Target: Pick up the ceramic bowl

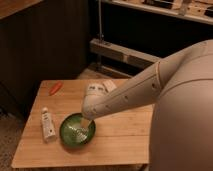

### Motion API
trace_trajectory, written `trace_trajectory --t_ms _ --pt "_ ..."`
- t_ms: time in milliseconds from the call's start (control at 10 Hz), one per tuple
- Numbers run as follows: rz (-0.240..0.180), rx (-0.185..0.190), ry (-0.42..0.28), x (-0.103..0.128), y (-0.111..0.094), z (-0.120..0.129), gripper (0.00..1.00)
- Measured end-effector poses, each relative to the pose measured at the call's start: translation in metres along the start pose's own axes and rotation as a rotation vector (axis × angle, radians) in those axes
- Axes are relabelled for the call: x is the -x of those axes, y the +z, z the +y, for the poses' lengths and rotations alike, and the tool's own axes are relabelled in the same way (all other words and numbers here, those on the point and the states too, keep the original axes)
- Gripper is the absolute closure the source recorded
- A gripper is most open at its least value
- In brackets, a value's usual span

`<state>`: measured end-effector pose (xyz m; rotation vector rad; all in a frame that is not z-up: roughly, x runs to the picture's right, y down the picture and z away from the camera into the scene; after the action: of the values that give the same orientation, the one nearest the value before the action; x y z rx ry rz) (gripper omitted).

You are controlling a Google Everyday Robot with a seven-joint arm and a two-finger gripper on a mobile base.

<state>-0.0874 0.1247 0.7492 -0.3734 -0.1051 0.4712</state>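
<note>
On the wooden worktop (pixel 125 137) four loose things can be counted, one of each kind: one ceramic bowl (pixel 75 132), one white tube (pixel 47 125), one small red-orange object (pixel 56 88) and one pale white item (pixel 108 85). The ceramic bowl is the only container. It is round, shallow and glossy green, with a darker rim and a pale speckled centre, and it sits upright near the front edge, left of the middle. The one thing seen over it is the tip of the gripper (pixel 86 123), which comes down from the white arm (pixel 130 95) and hangs above the bowl's right side. Whether the gripper is spread or closed, and whether it has any hold on the bowl, cannot be told from this view. The white tube lies flat just beside the bowl on its left, close to the left edge, its length running roughly front to back. The red-orange object lies near the back-left corner, well apart from the bowl. The pale white item rests toward the back edge, near its middle, partly hidden behind the arm, and its kind cannot be made out.
</note>
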Motion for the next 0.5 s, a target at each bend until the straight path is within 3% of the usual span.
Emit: trace_trajectory --t_ms 100,300,500 --pt "-0.011 0.025 0.021 0.0 0.003 -0.002 0.2" --pt "-0.026 0.134 0.104 -0.003 0.018 -0.009 0.2" --pt "-0.007 0.177 0.141 -0.002 0.03 -0.01 0.2"
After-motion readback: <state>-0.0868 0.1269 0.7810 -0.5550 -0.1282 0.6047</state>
